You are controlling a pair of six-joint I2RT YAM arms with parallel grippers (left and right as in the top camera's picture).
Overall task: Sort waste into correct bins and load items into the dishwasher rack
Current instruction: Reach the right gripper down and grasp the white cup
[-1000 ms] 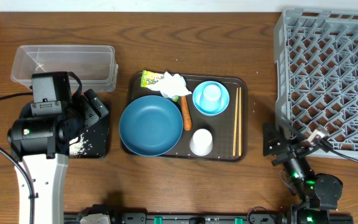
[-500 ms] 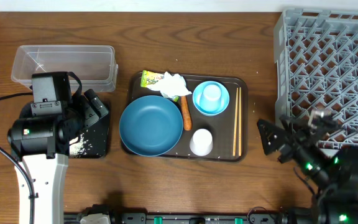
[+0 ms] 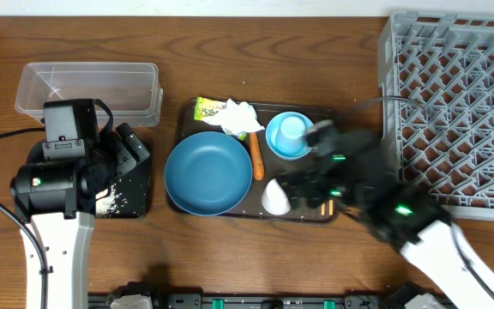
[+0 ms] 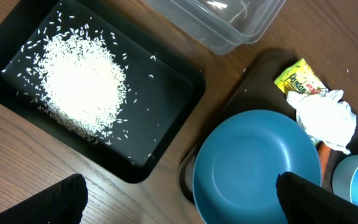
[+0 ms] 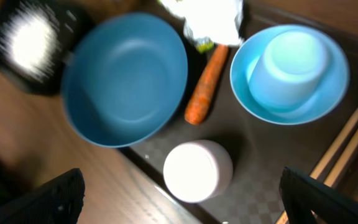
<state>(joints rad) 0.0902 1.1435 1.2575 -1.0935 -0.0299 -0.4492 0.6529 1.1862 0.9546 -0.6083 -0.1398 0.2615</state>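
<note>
On the brown serving tray (image 3: 337, 116) lie a dark blue plate (image 3: 206, 172), a carrot (image 3: 256, 156), a crumpled tissue (image 3: 238, 116), a yellow-green wrapper (image 3: 207, 108), and chopsticks (image 3: 328, 142) half hidden by my right arm. A light blue bowl (image 3: 288, 137) there has a cup (image 5: 294, 59) standing in it. My right gripper (image 3: 303, 190) hangs open and blurred above an upturned white cup (image 5: 197, 171), holding nothing. Rice (image 4: 79, 81) lies in the black tray (image 4: 166, 93), behind which stands the clear tub (image 3: 88, 90). My left gripper (image 4: 182, 202) is open and empty over the black tray.
The grey dishwasher rack (image 3: 453, 103) fills the right back of the table. Bare wood shows between the serving tray and the rack, and along the front edge.
My right arm has swung from the table's front right, beside the rack, leftward over the serving tray, above the white cup. The left arm has not moved.
</note>
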